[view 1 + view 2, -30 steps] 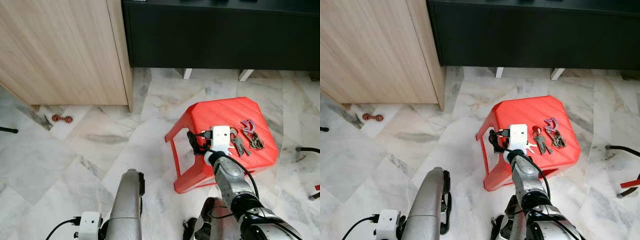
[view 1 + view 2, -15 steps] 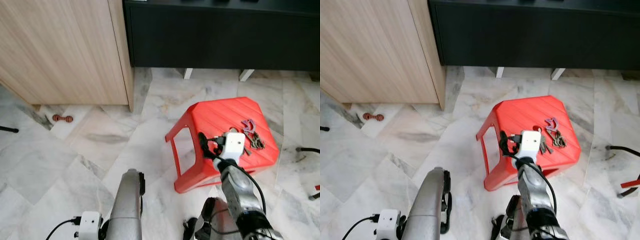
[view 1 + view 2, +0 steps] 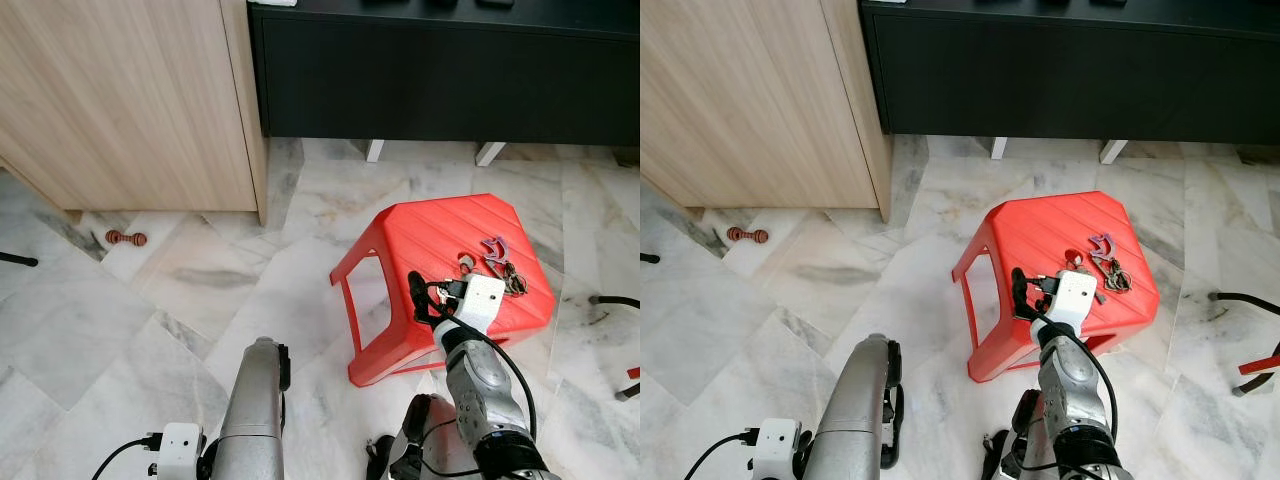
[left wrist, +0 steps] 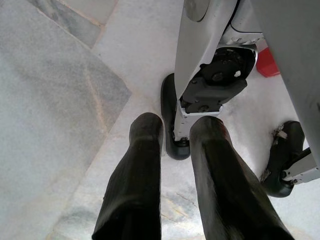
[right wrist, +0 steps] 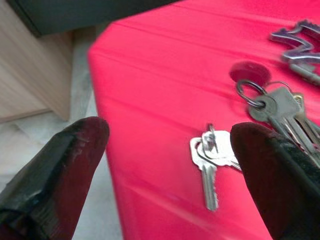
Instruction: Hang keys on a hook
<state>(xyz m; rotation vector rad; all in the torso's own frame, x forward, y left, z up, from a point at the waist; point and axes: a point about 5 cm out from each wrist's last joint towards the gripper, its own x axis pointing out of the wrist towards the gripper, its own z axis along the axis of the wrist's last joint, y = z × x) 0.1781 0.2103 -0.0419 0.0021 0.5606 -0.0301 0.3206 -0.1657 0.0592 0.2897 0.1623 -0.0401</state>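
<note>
I see my left end effector [image 4: 172, 150] hanging idle low over the marble floor [image 4: 55, 100], its two black fingers slightly parted; my right end effector [image 5: 170, 150] hovers over the red plastic stool [image 3: 430, 240], spread wide and holding nothing. Just beyond it, small silver keys [image 5: 210, 152] lie flat on that surface; a larger bunch of keys on a ring [image 5: 280, 107] lies farther on.

Your robot has two silver arms. The right gripper [image 5: 170, 165] and the left gripper [image 4: 172, 165] each have two long, thick black fingers. A white box [image 3: 479, 299] with looping black cables [image 3: 430, 298] sits on the right wrist.
</note>
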